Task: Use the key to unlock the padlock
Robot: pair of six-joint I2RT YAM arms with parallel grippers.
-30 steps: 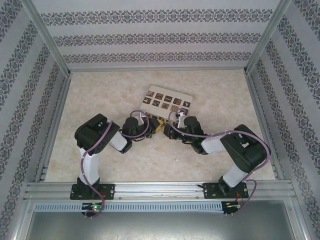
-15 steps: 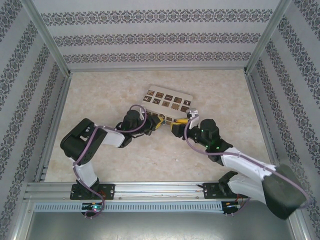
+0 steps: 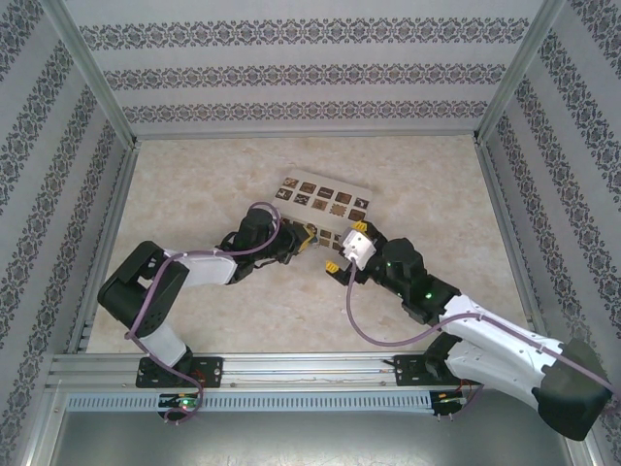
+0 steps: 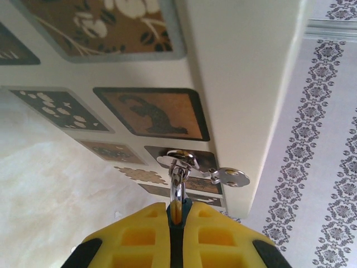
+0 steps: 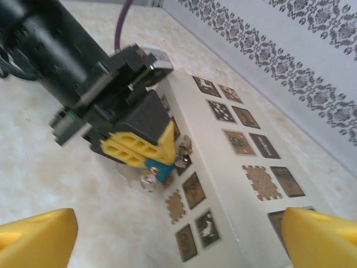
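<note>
**Left arm.** The arm reaches over the pale marbled tabletop toward the centre. The left gripper is closed. Its yellow ribbed fingers clamp the tiny padlock, which has a blue body and a thin silver shackle. In the right wrist view, the blue body protrudes below the closed pads. In the left wrist view, the shackle projects from between the pads toward the box.

**Key.** The very small silvery-grey metal key sits at the far end of the shackle, beside a small silver ring and in front of the box face. Whether it is inserted in the lock cannot be determined.

**Box.** The flat beige box with dark patterned squares lies at mid-table, just beyond the padlock.

**Right arm.** The right gripper is fully open. Its yellow fingertips are spread wide and face the padlock, near it but not touching.
</note>
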